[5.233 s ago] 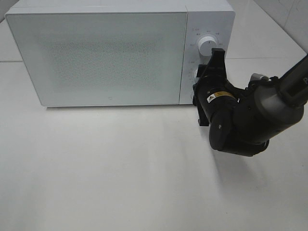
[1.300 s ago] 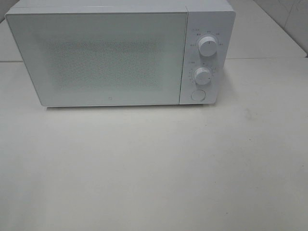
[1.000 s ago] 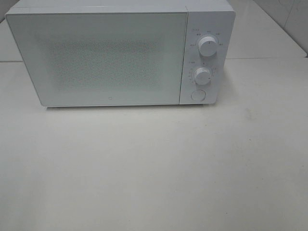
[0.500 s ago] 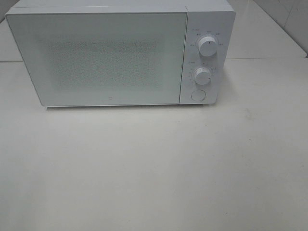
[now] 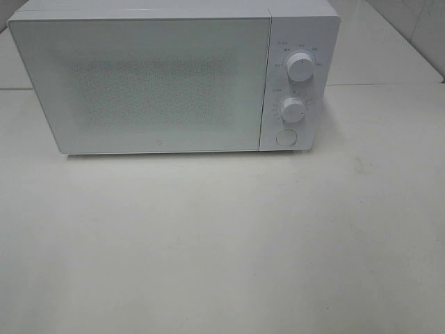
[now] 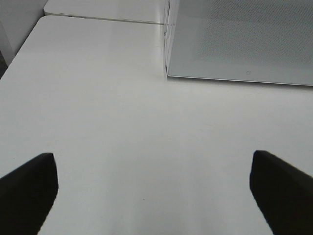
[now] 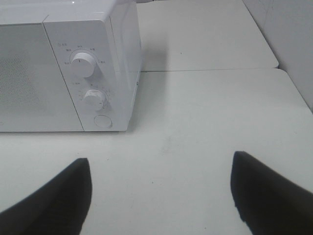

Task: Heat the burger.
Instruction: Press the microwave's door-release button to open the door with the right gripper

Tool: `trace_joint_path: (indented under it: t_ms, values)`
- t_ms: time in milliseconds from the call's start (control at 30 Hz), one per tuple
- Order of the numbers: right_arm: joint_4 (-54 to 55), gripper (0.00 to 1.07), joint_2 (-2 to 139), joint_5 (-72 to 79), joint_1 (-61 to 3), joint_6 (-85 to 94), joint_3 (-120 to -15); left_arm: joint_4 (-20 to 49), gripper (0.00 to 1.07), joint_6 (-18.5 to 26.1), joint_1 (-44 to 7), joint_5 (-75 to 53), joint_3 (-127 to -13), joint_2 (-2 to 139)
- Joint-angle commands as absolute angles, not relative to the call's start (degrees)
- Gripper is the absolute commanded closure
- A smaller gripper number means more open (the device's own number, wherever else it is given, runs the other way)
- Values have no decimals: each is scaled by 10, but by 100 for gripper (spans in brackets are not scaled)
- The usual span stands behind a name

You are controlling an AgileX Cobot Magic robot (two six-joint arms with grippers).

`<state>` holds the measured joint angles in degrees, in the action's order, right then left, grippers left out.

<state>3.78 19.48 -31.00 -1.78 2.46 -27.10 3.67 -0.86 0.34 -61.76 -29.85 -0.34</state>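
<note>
Burger is nowhere in sight; my guess is that it sits behind the shut door (image 5: 139,83) of the microwave (image 5: 299,28), whose frosted front hides the inside. Both arms hang high over the surface (image 5: 222,243), short of the microwave. The right tool (image 7: 161,193) faces the lower knob (image 7: 94,99) and round button (image 7: 102,121), so it is nearer the controls. The left tool (image 6: 155,191) faces the door's bottom corner. Each is spread wide, holding nothing.

Microwave (image 5: 174,76): white, at the far side of the table.
Door (image 5: 139,83): shut, speckled panel, left part of the front.
Controls: upper knob (image 5: 300,67), lower knob (image 5: 293,110), round button (image 5: 285,138), stacked at the right.
Table (image 5: 222,243): white, matte.
</note>
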Motion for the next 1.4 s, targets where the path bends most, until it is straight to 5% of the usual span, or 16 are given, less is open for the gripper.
trace_joint_path:
  t_ms: [33, 933, 1400]
  values:
    - [39, 31, 230, -264, -15, 20, -265, 41, 7, -10, 6, -612, -297, -13]
    - [37, 31, 521, 129, -15, 4, -223, 41, 7, -10, 6, -612, -297, -13]
    - [41, 31, 652, 465, -15, 27, -124, 41, 7, -10, 6, -612, -297, -13]
